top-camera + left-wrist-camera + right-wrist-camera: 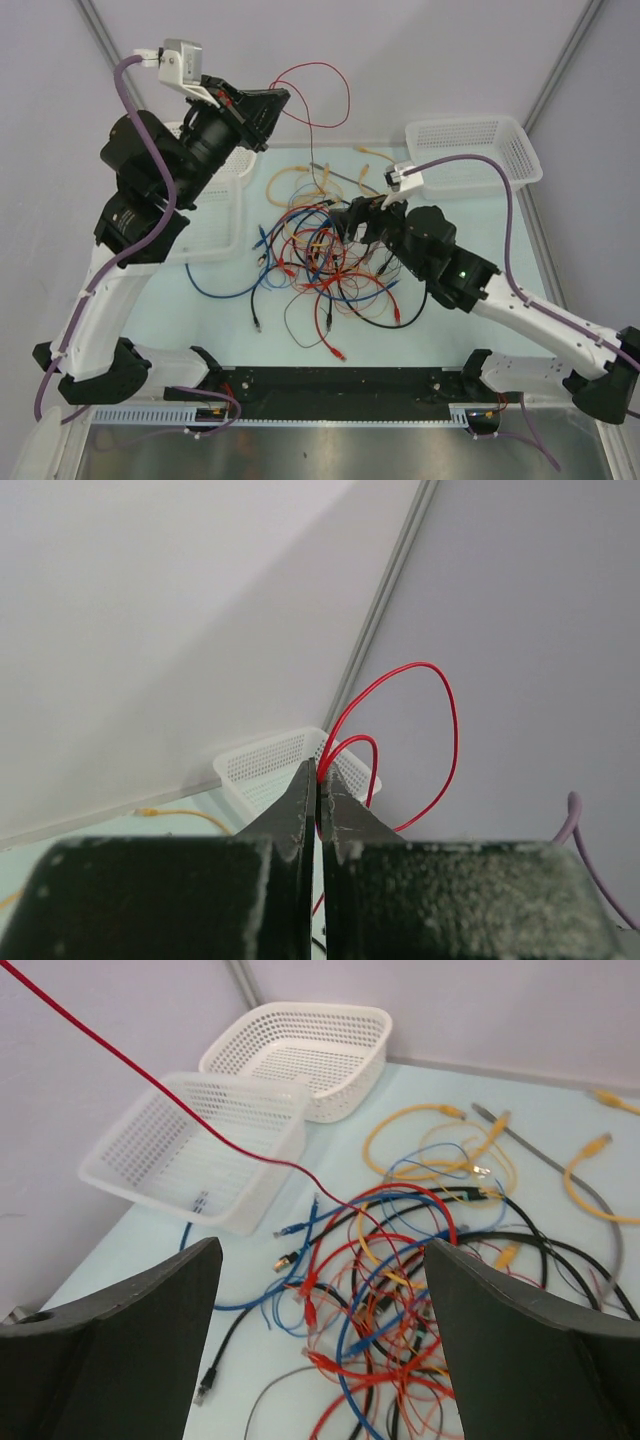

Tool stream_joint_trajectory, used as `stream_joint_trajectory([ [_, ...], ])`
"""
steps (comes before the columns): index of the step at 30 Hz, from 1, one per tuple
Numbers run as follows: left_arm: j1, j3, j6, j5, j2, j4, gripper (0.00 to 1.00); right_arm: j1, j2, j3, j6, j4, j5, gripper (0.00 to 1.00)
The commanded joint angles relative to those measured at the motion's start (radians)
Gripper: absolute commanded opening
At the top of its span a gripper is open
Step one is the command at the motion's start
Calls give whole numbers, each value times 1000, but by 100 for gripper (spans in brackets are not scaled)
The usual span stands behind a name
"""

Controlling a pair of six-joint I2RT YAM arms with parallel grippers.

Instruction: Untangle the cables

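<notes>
A tangle of thin red, black, blue and orange-yellow cables (325,262) lies mid-table, also in the right wrist view (420,1290). My left gripper (270,103) is raised at the back, shut on a thin red cable (318,90) that loops above it and runs down into the pile. In the left wrist view the fingers (318,780) pinch that red cable (440,730). My right gripper (362,222) is open and empty high above the pile's right side; in the right wrist view its fingers (150,1310) frame the tangle, and the taut red cable (150,1085) crosses upward.
A white mesh basket (480,150) stands at the back right. Two white baskets (200,1150) (300,1055) stand at the left, partly under my left arm. Loose yellow cables (300,178) lie behind the pile. A black rail (330,385) runs along the near edge.
</notes>
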State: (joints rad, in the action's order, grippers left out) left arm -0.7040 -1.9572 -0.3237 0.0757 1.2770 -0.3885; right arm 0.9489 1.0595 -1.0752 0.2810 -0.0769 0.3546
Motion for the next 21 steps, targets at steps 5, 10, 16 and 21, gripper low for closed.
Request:
stream_joint_trajectory([
  [5, 0, 30, -5, -14, -18, 5, 0, -30, 181, 4, 0, 334, -149, 86],
  [10, 1, 93, -25, -34, -42, 42, 0, -62, 279, 4, 30, 455, -125, 82],
  [16, 1, 151, -29, -16, -82, 54, 0, -91, 344, 4, 67, 551, -66, 15],
  [21, 1, 198, -2, 97, -133, 22, 1, -90, 219, 3, 41, 454, -34, 0],
])
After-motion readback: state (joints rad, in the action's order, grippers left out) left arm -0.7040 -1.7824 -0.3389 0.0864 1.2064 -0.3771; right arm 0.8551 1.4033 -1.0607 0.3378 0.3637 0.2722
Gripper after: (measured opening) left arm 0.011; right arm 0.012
